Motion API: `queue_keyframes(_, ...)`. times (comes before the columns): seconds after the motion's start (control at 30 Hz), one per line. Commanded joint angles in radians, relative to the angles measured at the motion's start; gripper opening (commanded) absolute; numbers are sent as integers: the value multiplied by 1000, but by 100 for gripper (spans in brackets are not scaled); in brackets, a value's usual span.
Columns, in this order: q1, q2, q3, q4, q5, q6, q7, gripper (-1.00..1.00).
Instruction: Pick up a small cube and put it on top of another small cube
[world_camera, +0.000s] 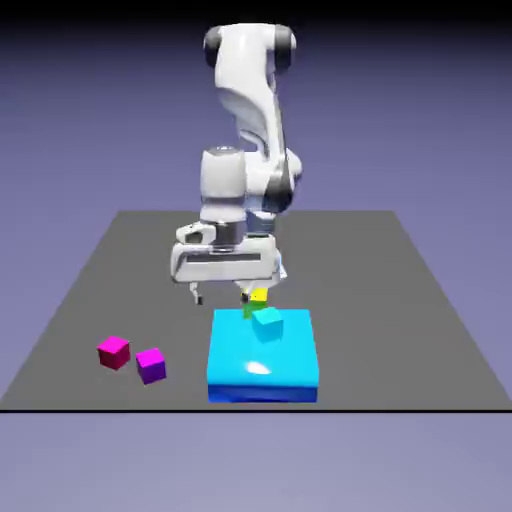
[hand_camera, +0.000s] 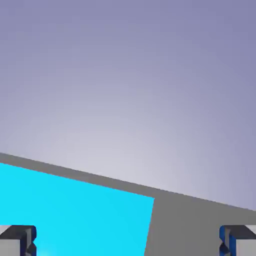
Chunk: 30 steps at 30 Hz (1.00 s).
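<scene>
A small cyan cube (world_camera: 267, 323) rests on the back part of a large flat cyan block (world_camera: 263, 362). Just behind it, a small yellow cube (world_camera: 258, 295) shows, partly hidden by my hand. A magenta cube (world_camera: 113, 351) and a purple cube (world_camera: 151, 364) lie side by side on the table at the exterior view's left. My gripper (world_camera: 221, 297) hangs open just behind the block's far left corner, holding nothing. In the hand view my gripper (hand_camera: 128, 242) has its fingertips (hand_camera: 17, 240) wide apart, over the cyan block (hand_camera: 75, 210).
The dark grey table (world_camera: 400, 300) carries everything. Its front edge runs just in front of the large block. The hand view shows a strip of table (hand_camera: 200, 225) beyond the block and then the plain backdrop.
</scene>
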<state>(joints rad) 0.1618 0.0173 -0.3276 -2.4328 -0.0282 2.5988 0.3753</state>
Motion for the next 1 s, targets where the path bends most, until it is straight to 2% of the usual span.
queue_keyframes(0.0, 11, 36, -20, 23, -2, -27, -23, 0)
queue_keyframes(0.53, 161, 615, -343, 395, -30, -459, -383, 0)
queue_keyframes(0.7, 100, 720, -296, 353, 7, -310, -394, 0)
queue_keyframes(0.73, 100, 720, -296, 353, 7, -310, -394, -100)
queue_keyframes(0.87, 153, 628, -337, 390, -25, -440, -384, -100)
queue_keyframes(0.97, 129, 625, -313, 395, -49, -469, -356, -100)
